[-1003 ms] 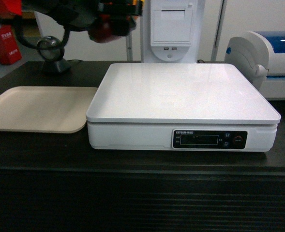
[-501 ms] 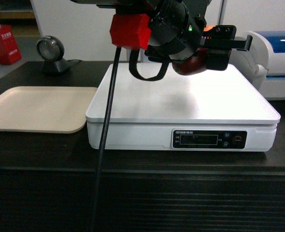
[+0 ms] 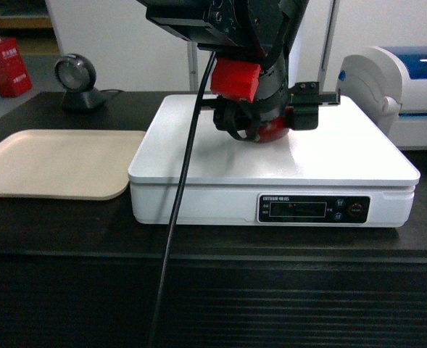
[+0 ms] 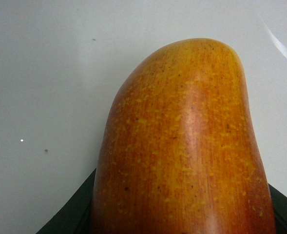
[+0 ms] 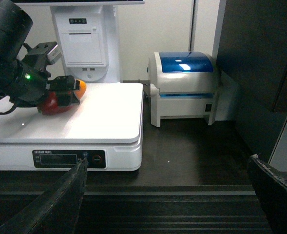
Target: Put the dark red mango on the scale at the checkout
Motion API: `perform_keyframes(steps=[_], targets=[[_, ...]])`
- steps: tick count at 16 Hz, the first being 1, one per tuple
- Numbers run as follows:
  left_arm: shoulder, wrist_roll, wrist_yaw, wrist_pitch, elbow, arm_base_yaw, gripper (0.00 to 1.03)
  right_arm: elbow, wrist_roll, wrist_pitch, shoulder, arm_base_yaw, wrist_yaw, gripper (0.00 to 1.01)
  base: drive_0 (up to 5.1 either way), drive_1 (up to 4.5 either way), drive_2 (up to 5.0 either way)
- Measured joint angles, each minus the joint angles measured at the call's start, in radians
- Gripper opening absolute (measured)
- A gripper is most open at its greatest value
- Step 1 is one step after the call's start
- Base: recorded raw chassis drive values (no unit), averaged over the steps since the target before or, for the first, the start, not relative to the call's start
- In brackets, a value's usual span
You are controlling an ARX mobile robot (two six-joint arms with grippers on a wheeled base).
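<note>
The dark red mango (image 3: 272, 133) hangs low over the white top of the scale (image 3: 343, 156), near its middle back. My left gripper (image 3: 271, 125) is shut on it from above. Whether the fruit touches the plate I cannot tell. In the left wrist view the mango's (image 4: 182, 146) orange-yellow end fills the picture, with the scale's plate (image 4: 46, 73) right behind it. From the right wrist, the mango (image 5: 49, 105) shows red between the left gripper's fingers (image 5: 65, 92). My right gripper (image 5: 167, 161) stands open and holds nothing in front of the checkout's ribbed edge (image 5: 158, 204). It is out of the head view.
A beige tray (image 3: 54, 163) lies on the black counter (image 3: 68, 225), left of the scale. A round scanner (image 3: 79, 80) stands behind the tray. A white and blue printer (image 5: 184, 87) sits right of the scale. The left arm's cable (image 3: 177, 217) hangs in front of the scale.
The left arm has carried the mango from the upper left across to above the scale, then lowered it to the plate's middle. The scale and the tray stay put.
</note>
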Motion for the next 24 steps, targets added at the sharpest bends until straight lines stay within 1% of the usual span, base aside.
perform_keyframes(steps=[2,3,6,7,8,10,11,12,13,15,16,17,18,19,20,22,24], targets=[[0.016,-0.011,-0.027,-0.027,0.037,0.007,0.61,0.0,0.0,0.0,0.0,0.0,0.0,0.98,0.0,0.0,0.0],[0.029,-0.011,-0.053,-0.046,0.049,0.013,0.61,0.0,0.0,0.0,0.0,0.0,0.0,0.98,0.0,0.0,0.0],[0.035,0.0,-0.079,-0.055,0.058,0.013,0.61,0.0,0.0,0.0,0.0,0.0,0.0,0.98,0.0,0.0,0.0],[0.035,0.0,-0.081,-0.055,0.058,0.013,0.63,0.0,0.0,0.0,0.0,0.0,0.0,0.98,0.0,0.0,0.0],[0.035,0.005,-0.079,-0.056,0.058,0.013,0.78,0.0,0.0,0.0,0.0,0.0,0.0,0.98,0.0,0.0,0.0],[0.037,0.014,-0.076,-0.037,0.052,0.012,0.96,0.0,0.0,0.0,0.0,0.0,0.0,0.98,0.0,0.0,0.0],[0.037,0.027,-0.079,-0.035,0.049,0.012,1.0,0.0,0.0,0.0,0.0,0.0,0.0,0.98,0.0,0.0,0.0],[0.036,0.035,-0.081,-0.02,0.04,0.012,0.97,0.0,0.0,0.0,0.0,0.0,0.0,0.98,0.0,0.0,0.0],[0.034,0.04,-0.08,-0.013,0.036,0.011,0.98,0.0,0.0,0.0,0.0,0.0,0.0,0.98,0.0,0.0,0.0],[0.002,0.072,-0.08,0.035,0.0,0.005,0.98,0.0,0.0,0.0,0.0,0.0,0.0,0.98,0.0,0.0,0.0],[-0.03,0.097,-0.066,0.077,-0.028,0.002,0.98,0.0,0.0,0.0,0.0,0.0,0.0,0.98,0.0,0.0,0.0],[-0.067,0.125,-0.032,0.101,-0.047,-0.003,0.98,0.0,0.0,0.0,0.0,0.0,0.0,0.98,0.0,0.0,0.0],[-0.204,0.198,0.06,0.172,-0.107,-0.024,0.98,0.0,0.0,0.0,0.0,0.0,0.0,0.98,0.0,0.0,0.0],[-0.435,0.239,0.184,0.34,-0.335,0.014,0.98,0.0,0.0,0.0,0.0,0.0,0.0,0.98,0.0,0.0,0.0],[-0.627,0.227,0.192,0.432,-0.531,0.115,0.98,0.0,0.0,0.0,0.0,0.0,0.0,0.98,0.0,0.0,0.0],[-0.8,0.191,0.201,0.483,-0.713,0.212,0.98,0.0,0.0,0.0,0.0,0.0,0.0,0.98,0.0,0.0,0.0],[-0.846,0.183,0.201,0.486,-0.758,0.236,0.98,0.0,0.0,0.0,0.0,0.0,0.0,0.98,0.0,0.0,0.0]])
